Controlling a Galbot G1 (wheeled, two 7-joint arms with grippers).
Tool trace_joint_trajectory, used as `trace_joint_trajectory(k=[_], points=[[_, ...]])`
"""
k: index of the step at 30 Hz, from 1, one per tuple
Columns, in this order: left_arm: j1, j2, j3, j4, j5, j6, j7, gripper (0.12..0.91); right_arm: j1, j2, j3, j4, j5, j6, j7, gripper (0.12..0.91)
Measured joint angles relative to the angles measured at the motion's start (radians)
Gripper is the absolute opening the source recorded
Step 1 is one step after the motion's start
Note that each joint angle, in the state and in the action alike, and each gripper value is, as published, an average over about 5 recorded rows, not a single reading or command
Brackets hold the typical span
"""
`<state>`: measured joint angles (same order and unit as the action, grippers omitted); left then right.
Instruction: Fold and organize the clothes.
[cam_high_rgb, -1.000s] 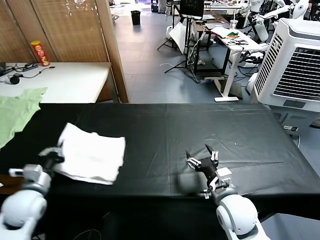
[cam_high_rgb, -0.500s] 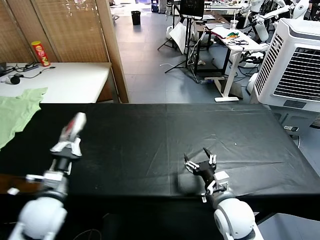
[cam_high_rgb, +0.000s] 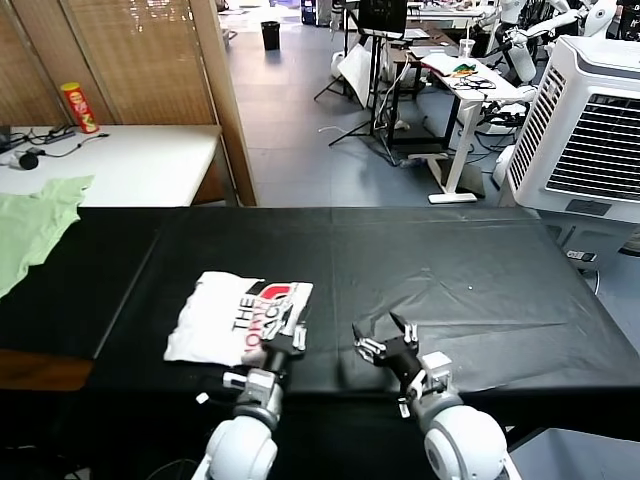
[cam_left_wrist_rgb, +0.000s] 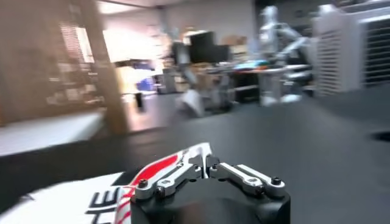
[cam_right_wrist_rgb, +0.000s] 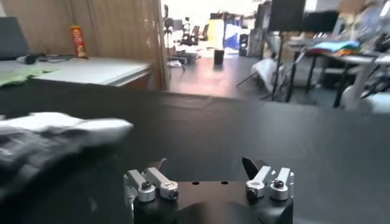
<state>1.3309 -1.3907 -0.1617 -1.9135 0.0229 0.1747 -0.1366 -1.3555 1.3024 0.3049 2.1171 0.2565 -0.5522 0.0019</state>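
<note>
While one folded white T-shirt (cam_high_rgb: 235, 318) lies as a soft rectangle on the smooth black table cover (cam_high_rgb: 450, 270), near its front edge, its black-and-red print faces up. The left gripper (cam_high_rgb: 283, 335) sits at the shirt's right edge, and whether its fingers are parted is hard to tell. Just beside it, the right gripper (cam_high_rgb: 390, 338) is spread wide, holding nothing.

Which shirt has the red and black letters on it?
The white folded T-shirt on the black table, right by the left gripper. The other cloth, the pale green one, lies far off on the left and is plain.
</note>
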Motion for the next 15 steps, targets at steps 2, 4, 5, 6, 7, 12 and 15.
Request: trace_joint_trajectory(k=[2,4,5,6,7,12,15], points=[[-0.003,0.003,0.006,-0.002,-0.013,-0.019,0.027,0.47,0.011,-0.002,-0.009,-0.008,0.036,-0.017,-0.001,0.798],[-0.005,0.012,0.007,-0.01,-0.038,-0.041,0.054,0.587,0.023,0.0,-0.019,-0.018,0.066,-0.03,0.002,0.798],[-0.007,0.018,0.006,-0.016,-0.054,-0.051,0.065,0.636,0.031,0.002,-0.024,-0.024,0.081,-0.036,0.005,0.798],[-0.009,0.025,0.004,-0.023,-0.07,-0.061,0.074,0.691,0.039,0.005,-0.031,-0.031,0.095,-0.041,0.011,0.798],[-0.011,0.032,0.001,-0.031,-0.086,-0.068,0.081,0.73,0.049,0.01,-0.038,-0.04,0.11,-0.047,0.018,0.798],[-0.011,0.073,-0.033,-0.072,-0.157,-0.083,0.088,0.796,0.113,0.048,-0.084,-0.113,0.18,-0.066,0.039,0.798],[0.002,0.105,-0.062,-0.1,-0.166,-0.09,0.086,0.798,0.152,0.075,-0.113,-0.167,0.204,-0.066,0.042,0.798]])
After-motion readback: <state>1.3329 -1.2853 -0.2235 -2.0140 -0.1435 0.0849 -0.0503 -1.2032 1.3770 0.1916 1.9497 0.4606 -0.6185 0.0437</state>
